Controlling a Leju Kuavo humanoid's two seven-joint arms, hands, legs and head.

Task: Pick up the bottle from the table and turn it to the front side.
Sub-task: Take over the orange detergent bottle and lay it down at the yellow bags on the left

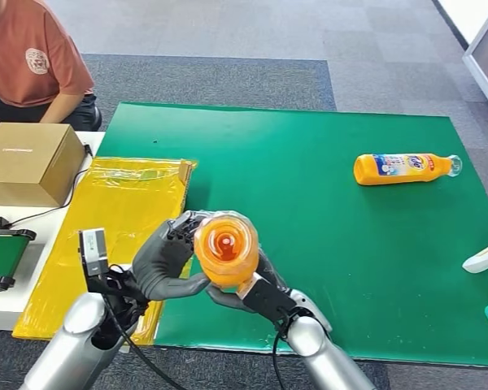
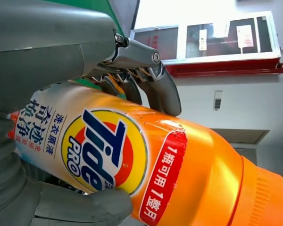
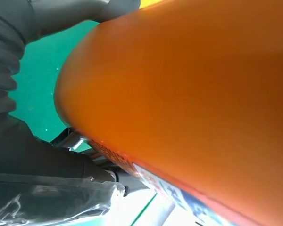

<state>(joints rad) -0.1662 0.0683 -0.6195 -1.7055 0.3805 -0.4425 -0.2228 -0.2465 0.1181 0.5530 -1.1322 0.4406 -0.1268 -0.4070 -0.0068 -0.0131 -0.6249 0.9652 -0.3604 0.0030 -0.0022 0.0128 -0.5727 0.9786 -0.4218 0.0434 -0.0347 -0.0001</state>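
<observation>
Orange bottle (image 1: 227, 249), lifted above the green table (image 1: 352, 268), gripped by left hand (image 1: 162, 264) and right hand (image 1: 263, 292); glossy, rigid, probably slippery: grasp mid-body.

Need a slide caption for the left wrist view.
Left hand holds the orange Tide bottle, front label facing the wrist camera.
</observation>
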